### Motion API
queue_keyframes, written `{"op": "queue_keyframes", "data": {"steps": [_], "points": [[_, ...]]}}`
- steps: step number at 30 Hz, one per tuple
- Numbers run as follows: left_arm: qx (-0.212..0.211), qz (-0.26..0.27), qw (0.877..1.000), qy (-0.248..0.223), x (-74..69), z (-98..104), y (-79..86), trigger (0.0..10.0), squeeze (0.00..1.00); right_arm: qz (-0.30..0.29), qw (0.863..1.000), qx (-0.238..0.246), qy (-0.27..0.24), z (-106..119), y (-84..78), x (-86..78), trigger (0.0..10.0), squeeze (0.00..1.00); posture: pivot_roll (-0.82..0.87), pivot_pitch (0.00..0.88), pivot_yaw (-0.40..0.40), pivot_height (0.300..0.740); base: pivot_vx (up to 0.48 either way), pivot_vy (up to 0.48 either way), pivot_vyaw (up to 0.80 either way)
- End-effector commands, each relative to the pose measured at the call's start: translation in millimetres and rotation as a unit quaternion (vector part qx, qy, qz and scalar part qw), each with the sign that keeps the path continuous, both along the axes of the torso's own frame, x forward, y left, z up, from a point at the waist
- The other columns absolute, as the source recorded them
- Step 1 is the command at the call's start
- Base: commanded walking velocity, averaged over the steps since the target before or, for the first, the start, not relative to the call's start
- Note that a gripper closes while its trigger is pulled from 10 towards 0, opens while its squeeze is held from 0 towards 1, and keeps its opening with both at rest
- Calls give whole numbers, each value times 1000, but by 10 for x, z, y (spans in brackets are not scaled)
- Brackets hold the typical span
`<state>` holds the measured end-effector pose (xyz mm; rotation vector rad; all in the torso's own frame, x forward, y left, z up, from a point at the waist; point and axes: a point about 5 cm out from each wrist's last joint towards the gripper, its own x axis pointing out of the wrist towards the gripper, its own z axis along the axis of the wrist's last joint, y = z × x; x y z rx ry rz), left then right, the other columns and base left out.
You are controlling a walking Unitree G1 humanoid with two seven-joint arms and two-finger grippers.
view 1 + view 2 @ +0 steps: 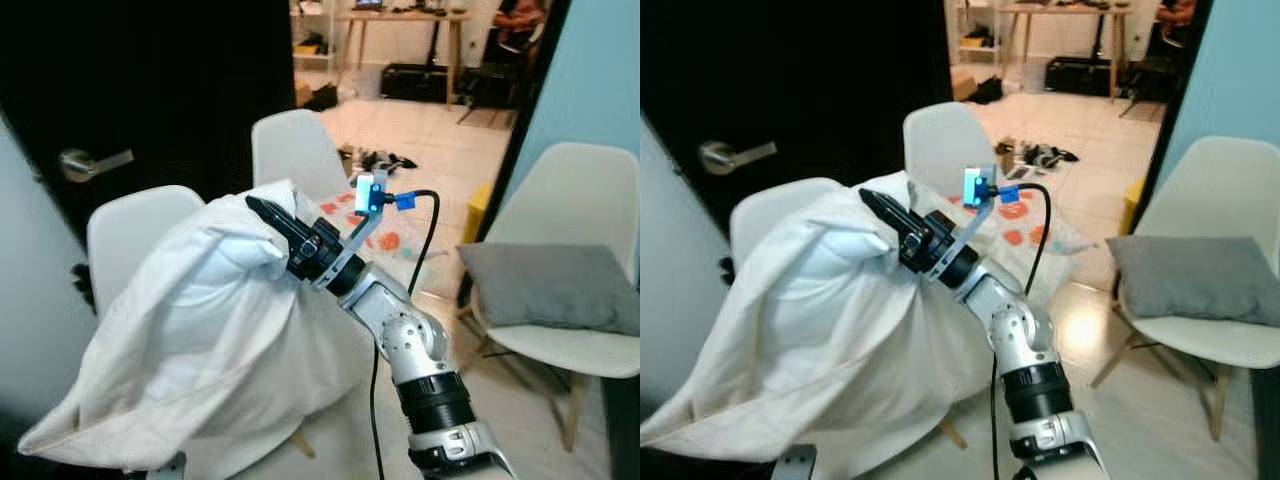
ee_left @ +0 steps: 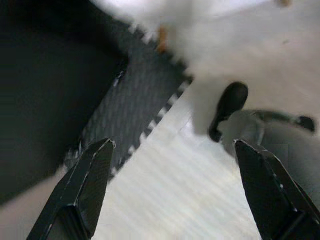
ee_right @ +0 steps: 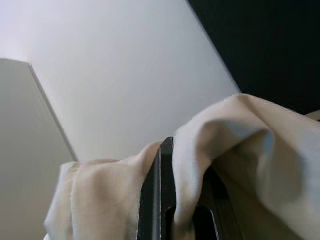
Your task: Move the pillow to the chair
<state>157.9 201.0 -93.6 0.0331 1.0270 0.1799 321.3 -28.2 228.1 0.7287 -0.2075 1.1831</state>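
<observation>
Pillow (image 1: 200,340), big and white, hangs in front of us from our right gripper (image 1: 268,215), whose fingers are clenched on a fold of fabric near its top edge. From that pinch its long axis droops down and toward our left, so most of its bulk sags below and left of the fingers, over the near white chair (image 1: 130,235). We can see that chair's backrest just behind the cloth, but whether the pillow's lower part touches the seat is hidden by the pillow itself.

A second white chair (image 1: 295,150) stands farther back, and a third chair (image 1: 580,210) on our right already carries a grey cushion (image 1: 550,285). We judge the near chair the likeliest target, since the pillow is already over it and the right arm alone is carrying; lowering and letting go looks like what remains.

Our right wrist view adds what the head views cannot: the cloth draped over and between the black fingers, confirming the pinch, with a pale wall and dark door (image 1: 150,80) beyond. Our left wrist view shows the left gripper (image 2: 175,190) hanging idle, its fingers spread wide and released, above pale floor (image 2: 170,200) and a dark mat (image 2: 135,100).
</observation>
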Motion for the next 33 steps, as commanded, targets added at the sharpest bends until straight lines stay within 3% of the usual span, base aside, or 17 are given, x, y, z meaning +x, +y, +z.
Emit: {"op": "queue_keyframes", "data": {"steps": [1,7,10,18,21,24,27,33], "points": [[0,-6,1000,1,0,0,6,10000,0,34,997,61,-40,257,185,-117,10000,0,-72,29,32,740,0,0,800],[1,-13,1000,-3,18,9,7,10000,0,6,998,45,-39,252,196,-80,10000,0,-71,29,33,740,0,0,267],[-1,-14,1000,-4,22,12,11,10000,0,-3,998,44,-37,258,184,-61,10000,0,-70,30,32,740,0,-480,0],[-4,-12,1000,-6,25,12,7,10000,0,2,998,34,-54,282,186,-88,10000,0,-71,31,33,740,0,-457,800],[-1,-3,1000,-7,26,14,11,10000,0,19,998,23,-58,269,214,-120,10000,0,-72,29,33,740,0,0,800],[3,-6,1000,-5,26,13,15,10000,0,47,995,-38,-83,171,306,-204,10000,0,-74,26,33,740,0,0,265],[4,-8,1000,-5,29,15,18,10000,0,48,994,-51,-82,129,328,-210,10000,0,-73,22,30,740,0,0,0],[4,-12,1000,-6,40,19,13,10000,0,46,993,-62,-90,109,347,-213,10000,0,-73,18,28,740,0,0,800]]}}
